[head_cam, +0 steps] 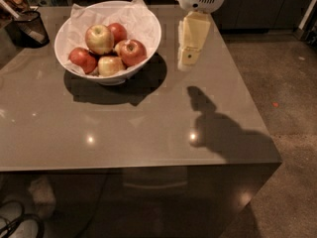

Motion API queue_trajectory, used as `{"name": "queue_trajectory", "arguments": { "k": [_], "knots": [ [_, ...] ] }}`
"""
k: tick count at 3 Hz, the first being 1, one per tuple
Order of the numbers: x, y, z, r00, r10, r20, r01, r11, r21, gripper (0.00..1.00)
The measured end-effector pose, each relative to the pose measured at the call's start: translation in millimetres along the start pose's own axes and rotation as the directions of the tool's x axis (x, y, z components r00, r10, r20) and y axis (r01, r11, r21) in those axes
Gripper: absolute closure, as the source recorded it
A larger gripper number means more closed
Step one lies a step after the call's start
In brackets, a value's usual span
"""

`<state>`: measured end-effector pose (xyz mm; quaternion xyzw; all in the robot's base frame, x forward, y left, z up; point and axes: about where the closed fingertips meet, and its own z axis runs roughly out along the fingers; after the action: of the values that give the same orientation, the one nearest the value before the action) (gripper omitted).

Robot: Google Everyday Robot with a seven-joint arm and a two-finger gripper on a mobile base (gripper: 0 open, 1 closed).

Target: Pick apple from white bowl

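The white bowl (154, 37) stands on the far left part of the grey table (148, 128), lined with crumpled white paper. It holds several apples. The deep-red apple (132, 51) with a yellowish patch at its stem lies at the bowl's right side. A big yellow-green apple (99, 37) lies left of it and a pale yellowish apple (110, 66) in front. My gripper (186, 62) hangs above the table just right of the bowl, pointing down, empty, clear of the bowl and the apples.
A small black mesh cup (29, 29) with utensils stands at the table's far left. The table's right edge (247, 88) drops to a speckled floor. Dark cabinets run along the back. Cables lie on the floor at the lower left.
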<state>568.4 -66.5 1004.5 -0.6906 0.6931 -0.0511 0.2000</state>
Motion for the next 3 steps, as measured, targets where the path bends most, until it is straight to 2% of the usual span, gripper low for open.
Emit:
{"name": "queue_trajectory", "arguments": {
  "k": [1, 2, 3],
  "knots": [
    [-26.7, -22.9, 8.3, 0.998, -0.053, 0.015, 0.053, 0.9986, 0.002, 0.00],
    [-52.5, -34.3, 12.6, 0.992, -0.112, 0.055, 0.111, 0.9936, 0.021, 0.00],
    [-53.3, -34.7, 12.6, 0.992, -0.114, 0.056, 0.112, 0.9934, 0.022, 0.00]
  ]
}}
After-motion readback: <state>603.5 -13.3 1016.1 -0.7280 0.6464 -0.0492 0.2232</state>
